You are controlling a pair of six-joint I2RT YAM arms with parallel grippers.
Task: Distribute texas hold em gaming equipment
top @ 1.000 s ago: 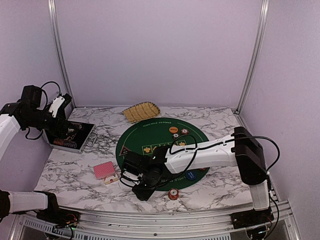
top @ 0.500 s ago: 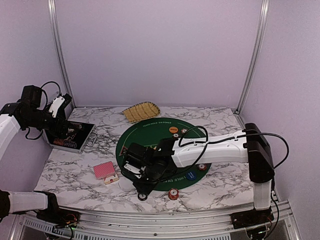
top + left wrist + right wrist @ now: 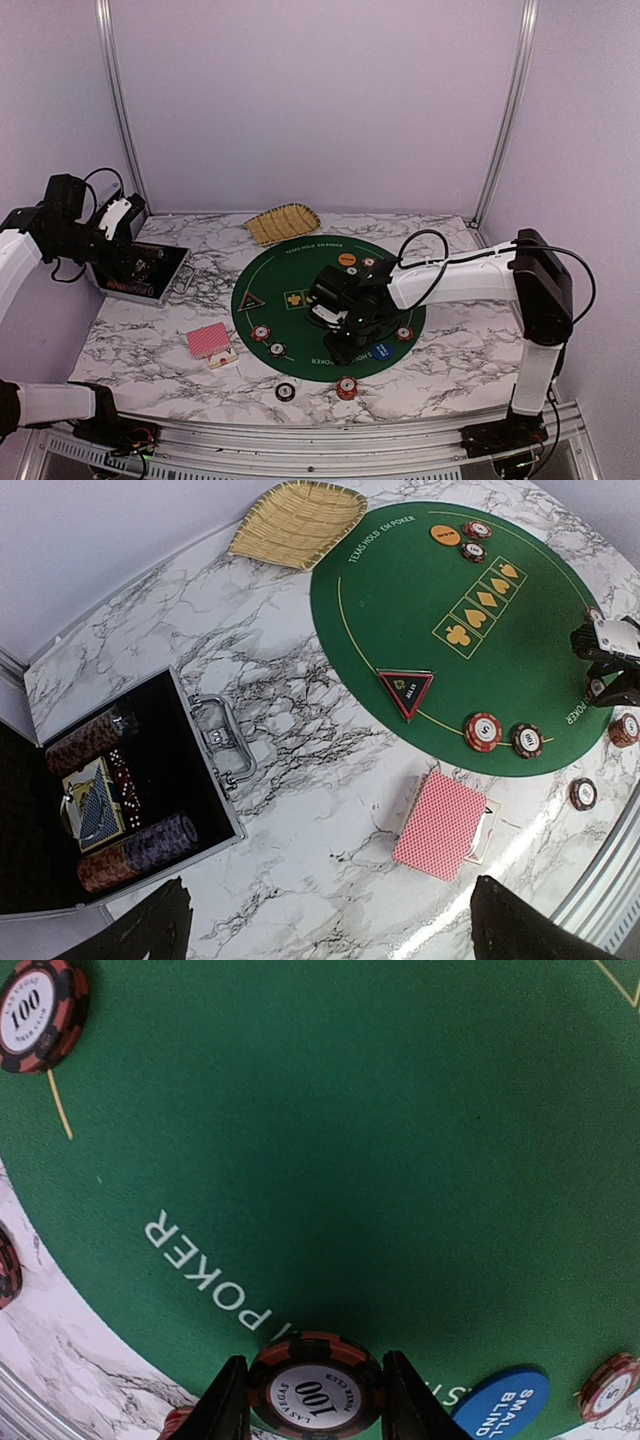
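My right gripper (image 3: pixel 316 1392) is shut on a red-and-black "100" poker chip (image 3: pixel 316 1384), held flat low over the green mat (image 3: pixel 330 1140) by its "POKER" lettering. In the top view this gripper (image 3: pixel 343 349) hangs just left of the blue button (image 3: pixel 381 351). Two chips (image 3: pixel 261 332) lie on the mat's front left, two others (image 3: pixel 346 387) on the marble in front. Red-backed cards (image 3: pixel 208 341) lie left of the mat. A black triangular button (image 3: pixel 249 300) and an orange button (image 3: pixel 347 259) sit on the mat. My left gripper (image 3: pixel 330 942) is open, high above the marble beside the case.
The open silver metal case (image 3: pixel 135 268) with chip rolls and dice stands at the far left. A yellow woven basket (image 3: pixel 283 222) sits behind the mat. One more chip (image 3: pixel 404 334) lies right of the blue button, and two others lie by the orange button.
My right arm has swung right from the marble at the mat's front left to beside the blue button, holding the chip. A chip and two mat chips now show. The left arm has not moved.
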